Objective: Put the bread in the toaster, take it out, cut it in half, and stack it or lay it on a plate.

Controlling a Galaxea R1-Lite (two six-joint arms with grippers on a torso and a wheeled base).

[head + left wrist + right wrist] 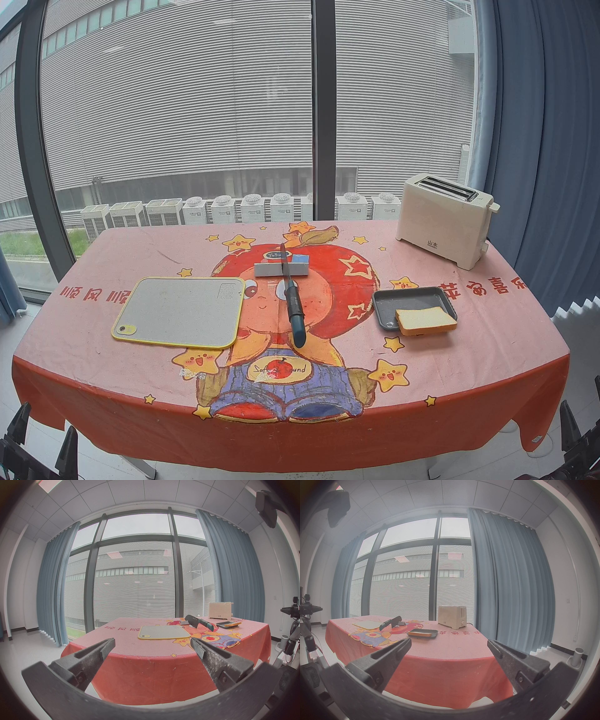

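Left gripper and right gripper gape wide, short of table. Knife lies between cutting board and bread on tray.

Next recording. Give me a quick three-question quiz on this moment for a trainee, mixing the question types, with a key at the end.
1. True or false: the bread lies partly on the dark tray.
2. The blade of the knife is propped on: A) the cutting board, B) a small grey stand, C) the toaster.
3. Fill in: the left gripper and the right gripper are both ____, holding nothing.

Key: 1 true; 2 B; 3 open.
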